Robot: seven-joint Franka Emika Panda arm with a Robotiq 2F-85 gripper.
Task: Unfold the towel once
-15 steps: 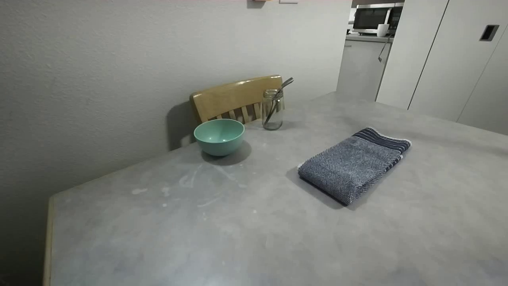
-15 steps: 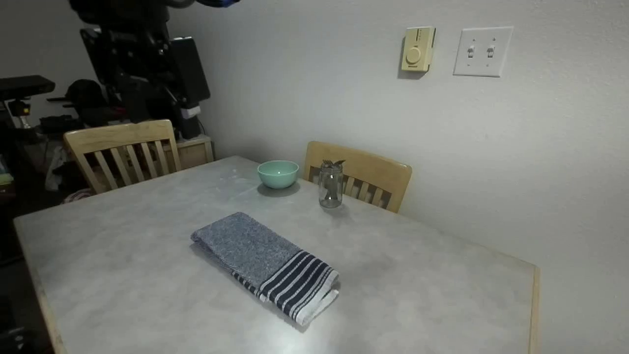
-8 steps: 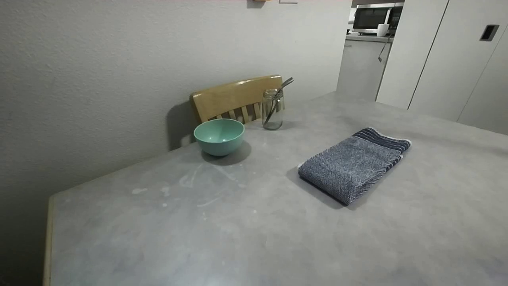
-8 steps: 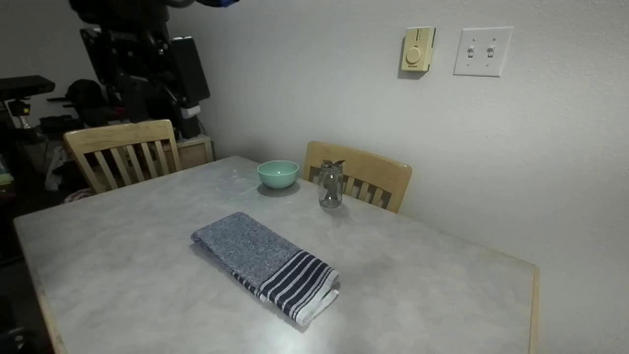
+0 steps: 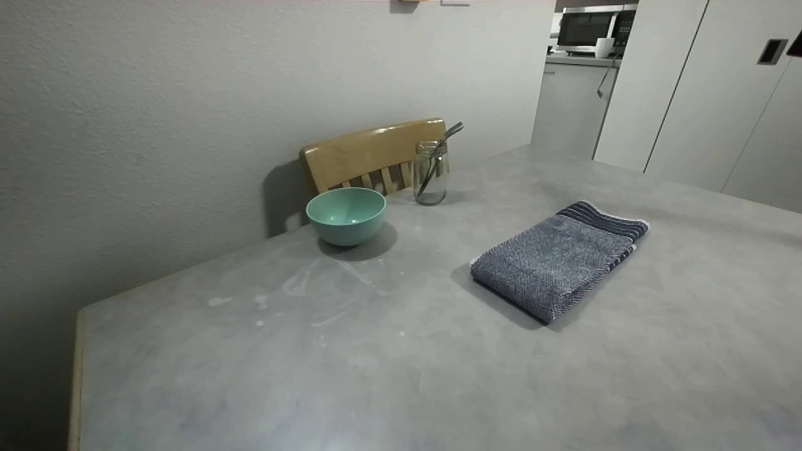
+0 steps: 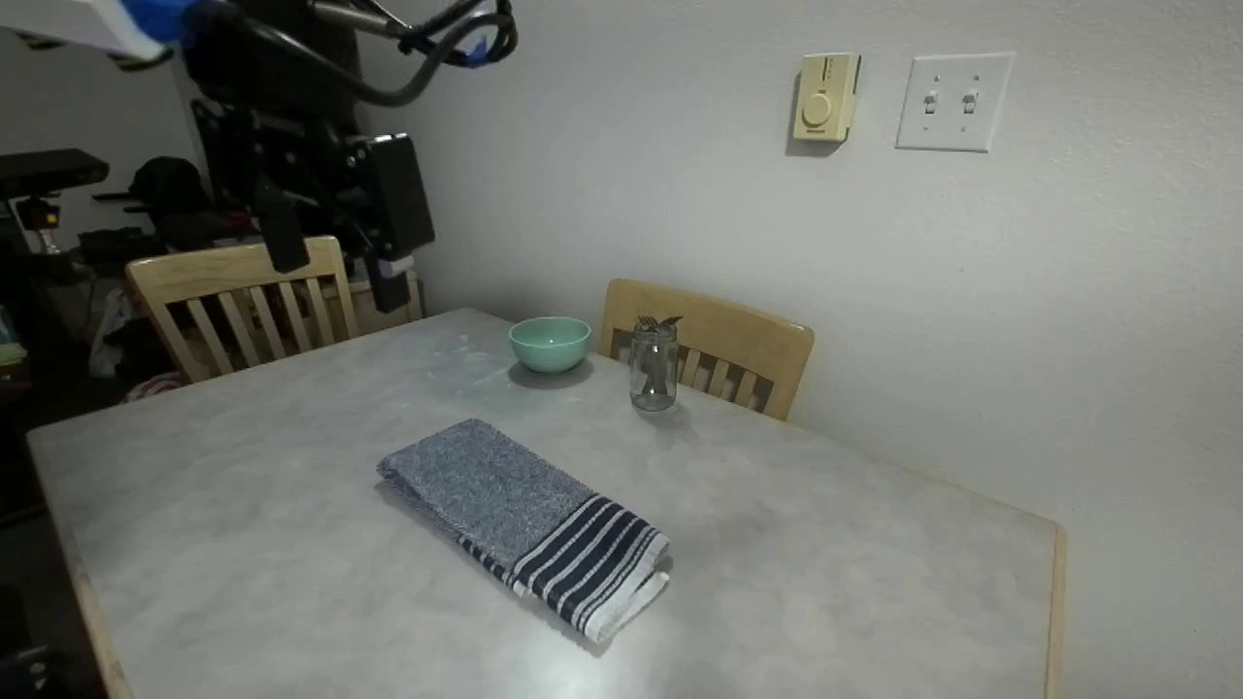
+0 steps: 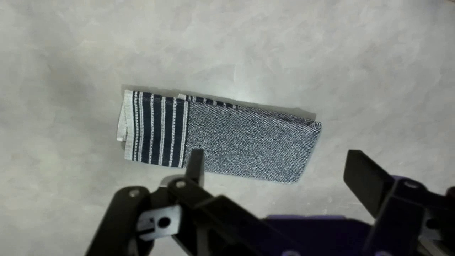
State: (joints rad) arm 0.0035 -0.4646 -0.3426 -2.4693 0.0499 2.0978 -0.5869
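Claw [image 6: 339, 283] hangs upper L in an exterior view, jaws spread wide, released, well apart from the towel [image 6: 500, 495], which lies folded on the grey worktop [image 6: 825, 582], striped end twd R; farther back, teal bowl [image 6: 550, 347], then glass jar [image 6: 653, 377] w/ cutlery [image 6: 649, 322], wood chair [image 6: 723, 316] behind; thermostat [image 6: 825, 97] & dbl light switch [image 6: 955, 102] up on wall [image 6: 1117, 340].

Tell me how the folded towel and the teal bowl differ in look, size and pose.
Look: the towel is blue-grey cloth with dark and white stripes; the bowl is plain teal and glossy.
Size: the towel covers more of the table than the bowl, but the bowl stands taller.
Pose: the towel lies flat and folded; the bowl sits upright, open side up.
Shared: both rest on the table.
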